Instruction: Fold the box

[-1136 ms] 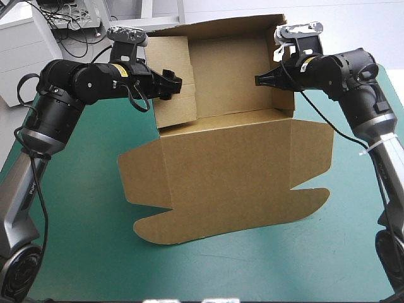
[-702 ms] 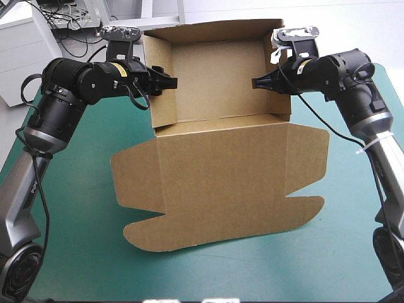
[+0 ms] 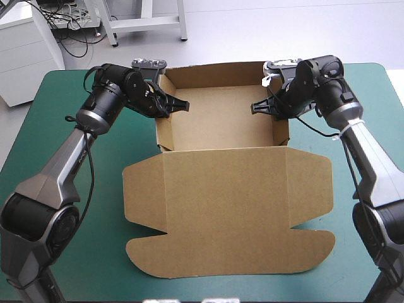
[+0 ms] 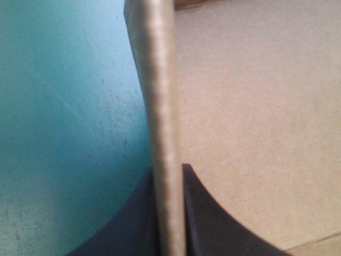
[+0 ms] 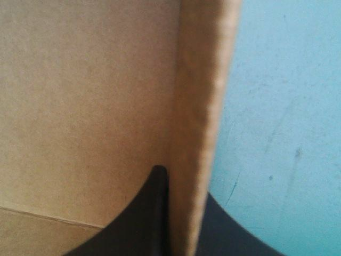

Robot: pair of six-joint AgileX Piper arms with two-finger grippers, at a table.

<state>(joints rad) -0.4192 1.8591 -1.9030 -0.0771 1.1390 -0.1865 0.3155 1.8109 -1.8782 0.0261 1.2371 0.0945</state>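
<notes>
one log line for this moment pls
box: open tray, walls up, lid open | left gripper: shut on box | right gripper: shut on box

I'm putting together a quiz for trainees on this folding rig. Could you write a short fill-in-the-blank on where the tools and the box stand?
The left tool is shut on the box's ____ wall. The right tool is shut on its ____ wall. The lid slopes ____ above the teal-green cover.
Missing words: left; right; down.

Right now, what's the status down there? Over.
Left gripper shut on the box, left wall. Right gripper, right wall. Tray open, lid open. Nothing obstructing.
</notes>
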